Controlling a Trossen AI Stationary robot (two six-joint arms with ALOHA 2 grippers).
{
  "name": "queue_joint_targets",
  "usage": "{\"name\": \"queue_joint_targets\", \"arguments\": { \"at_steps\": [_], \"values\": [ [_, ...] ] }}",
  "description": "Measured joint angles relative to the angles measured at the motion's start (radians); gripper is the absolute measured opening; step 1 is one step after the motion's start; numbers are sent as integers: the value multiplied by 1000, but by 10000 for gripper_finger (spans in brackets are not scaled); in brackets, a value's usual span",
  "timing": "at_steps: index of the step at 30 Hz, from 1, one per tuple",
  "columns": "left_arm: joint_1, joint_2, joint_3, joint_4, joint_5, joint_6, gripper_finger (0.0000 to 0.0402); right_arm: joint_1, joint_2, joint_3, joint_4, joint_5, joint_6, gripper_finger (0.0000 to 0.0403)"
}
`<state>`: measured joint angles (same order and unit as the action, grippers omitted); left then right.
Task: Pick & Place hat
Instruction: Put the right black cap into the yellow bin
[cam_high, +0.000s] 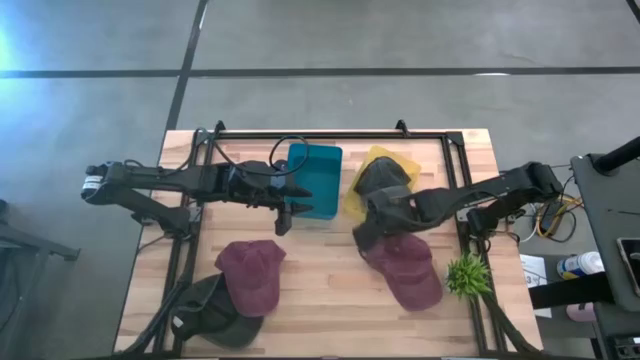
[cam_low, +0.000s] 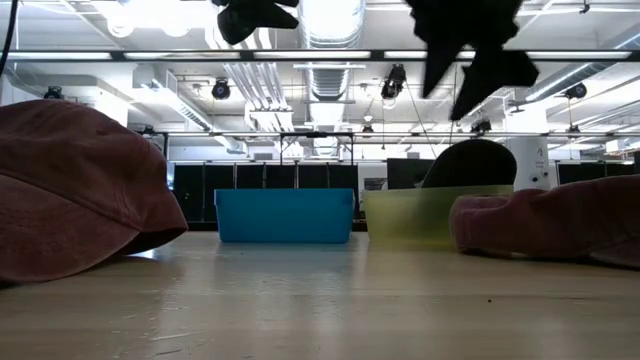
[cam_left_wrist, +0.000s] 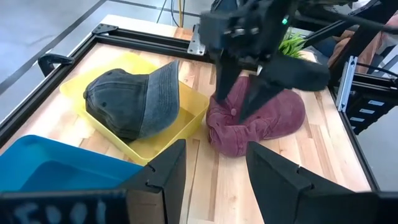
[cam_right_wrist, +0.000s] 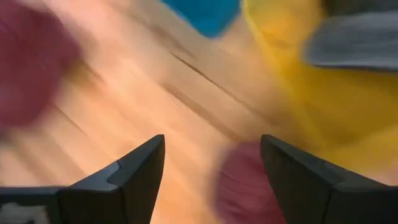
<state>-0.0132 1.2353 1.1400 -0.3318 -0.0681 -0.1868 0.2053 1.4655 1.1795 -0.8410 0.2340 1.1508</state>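
Left wrist view shows our right gripper (cam_left_wrist: 239, 102) spread wide above the maroon cap (cam_left_wrist: 261, 127); descending off-centre, we risk pinching only loose fabric

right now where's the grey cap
The grey cap lies in the yellow tray at the table's far edge, right of the blue bin in the high view. The open right gripper hovers just in front of it.

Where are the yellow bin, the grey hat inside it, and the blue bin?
yellow bin (cam_left_wrist: 163, 144), left wrist view, on its near side wall.
grey hat (cam_left_wrist: 127, 102), left wrist view, on the crown beside the brim.
blue bin (cam_high: 322, 180), high view, on its inside floor.
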Motion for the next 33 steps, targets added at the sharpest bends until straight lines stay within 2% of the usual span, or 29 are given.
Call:
{"name": "queue_joint_targets", "arguments": {
  "at_steps": [4,7,11,17,22,28,33],
  "values": [
    [0,0,0,0,0,-24,161,36,5,105,-254,27,-218,234],
    [0,0,0,0,0,-33,161,81,9,145,-374,135,-357,217],
    [0,0,0,0,1,-57,161,121,9,127,-385,257,-587,203],
    [0,0,-13,7,-4,-60,161,115,25,30,-392,296,-794,201],
    [3,0,-57,8,-8,-58,161,109,38,4,-387,423,-822,201],
    [9,1,-96,74,-3,-76,161,85,36,6,-376,440,-835,201],
    [40,2,-98,149,32,-68,161,10,36,-59,-269,443,-883,201]
  ]
}}
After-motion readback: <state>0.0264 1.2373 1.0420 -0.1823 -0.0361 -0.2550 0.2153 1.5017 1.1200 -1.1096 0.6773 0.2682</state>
